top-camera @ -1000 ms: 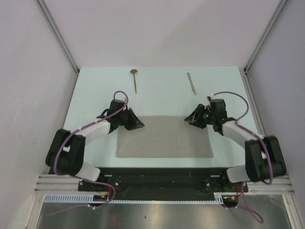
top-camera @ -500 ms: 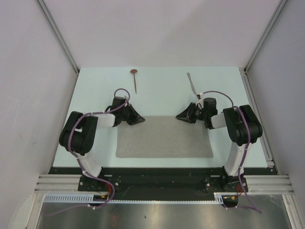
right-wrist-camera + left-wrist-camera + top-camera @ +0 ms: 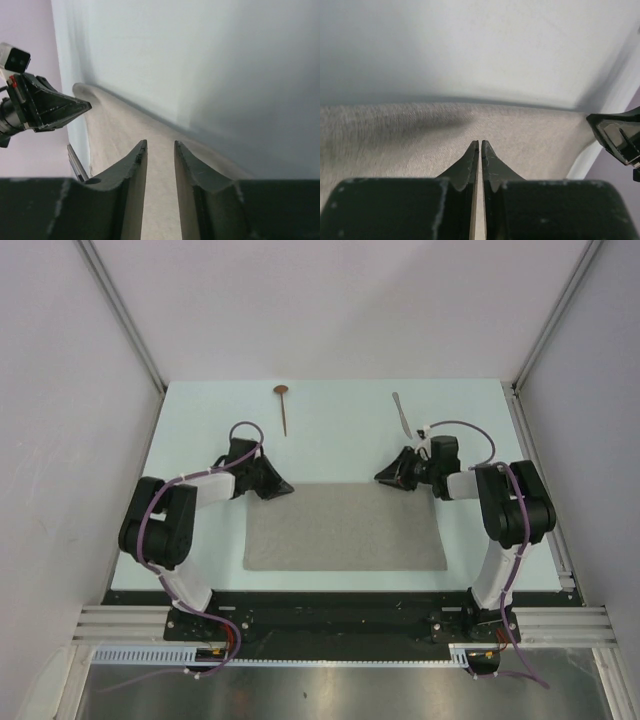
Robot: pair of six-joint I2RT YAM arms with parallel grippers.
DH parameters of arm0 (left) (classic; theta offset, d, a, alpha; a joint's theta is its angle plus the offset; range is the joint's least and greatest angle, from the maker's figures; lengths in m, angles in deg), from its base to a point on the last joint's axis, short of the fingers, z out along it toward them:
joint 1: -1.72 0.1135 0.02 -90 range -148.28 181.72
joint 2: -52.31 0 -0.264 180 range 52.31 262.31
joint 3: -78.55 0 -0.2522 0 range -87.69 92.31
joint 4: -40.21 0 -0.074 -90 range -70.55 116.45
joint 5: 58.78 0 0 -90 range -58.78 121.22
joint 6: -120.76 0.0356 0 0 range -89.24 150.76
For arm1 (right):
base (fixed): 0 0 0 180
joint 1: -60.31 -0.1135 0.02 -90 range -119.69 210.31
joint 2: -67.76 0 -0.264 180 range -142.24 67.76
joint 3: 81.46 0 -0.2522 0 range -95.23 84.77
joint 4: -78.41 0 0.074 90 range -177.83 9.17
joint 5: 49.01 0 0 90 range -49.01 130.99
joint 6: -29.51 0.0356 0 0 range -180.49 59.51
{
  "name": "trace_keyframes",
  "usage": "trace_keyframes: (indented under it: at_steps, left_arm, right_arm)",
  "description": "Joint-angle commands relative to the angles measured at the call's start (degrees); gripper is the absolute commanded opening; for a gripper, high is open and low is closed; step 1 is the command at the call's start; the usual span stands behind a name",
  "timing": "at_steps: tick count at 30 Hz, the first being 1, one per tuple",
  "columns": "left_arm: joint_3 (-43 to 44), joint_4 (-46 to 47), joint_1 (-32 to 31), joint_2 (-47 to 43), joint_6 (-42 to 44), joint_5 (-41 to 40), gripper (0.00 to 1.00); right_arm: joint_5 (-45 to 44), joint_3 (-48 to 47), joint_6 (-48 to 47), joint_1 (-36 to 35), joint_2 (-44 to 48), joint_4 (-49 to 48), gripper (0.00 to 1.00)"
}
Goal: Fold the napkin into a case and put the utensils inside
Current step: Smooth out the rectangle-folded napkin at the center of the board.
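The grey-beige napkin (image 3: pixel 345 527) lies flat in the middle of the table. The spoon (image 3: pixel 283 405) lies beyond it at the far left. The knife (image 3: pixel 401 412) lies at the far right. My left gripper (image 3: pixel 285 487) is low at the napkin's far edge near its left corner. In the left wrist view (image 3: pixel 480 144) its jaws are closed to a hairline over the napkin (image 3: pixel 395 135); nothing shows between them. My right gripper (image 3: pixel 383 477) is at the far edge near the right corner. In the right wrist view (image 3: pixel 160 145) it is open a narrow gap above the napkin (image 3: pixel 125 135).
The pale table (image 3: pixel 340 440) is walled at the back and both sides. A black rail (image 3: pixel 340 605) runs along the near edge. Each wrist view shows the other gripper across the napkin: right gripper (image 3: pixel 617 135), left gripper (image 3: pixel 45 107).
Both arms' elbows have folded in and up. The right gripper has slid left and slightly back along the napkin's far edge. The left gripper has shifted slightly. The napkin and utensils have not moved.
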Motion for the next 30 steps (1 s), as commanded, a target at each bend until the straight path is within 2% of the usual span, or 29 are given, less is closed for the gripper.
trace_keyframes:
  at_steps: [1,8,12,19,30]
  left_arm:
    - [1.88,-3.56,1.94,-6.25,0.56,1.1,0.09]
    - [1.79,-5.49,5.18,-3.54,0.91,-0.66,0.08]
    - [2.4,-6.11,7.91,-0.38,2.14,-2.58,0.07]
    - [3.37,-6.46,10.55,2.62,3.81,-4.6,0.06]
    - [3.55,-8.66,12.22,3.24,4.07,-6.98,0.06]
  right_arm:
    - [-3.25,-5.94,-3.56,-8.29,6.12,4.56,0.34]
    - [-1.32,-9.99,5.05,-18.06,-2.58,-6.33,0.37]
    - [-0.7,-13.68,6.2,-19.74,-7.59,-8.44,0.37]
    - [1.14,-19.39,6.81,-19.05,-15.59,-9.94,0.37]
    - [2.55,-19.84,6.2,-12.63,-22.27,-11.0,0.37]
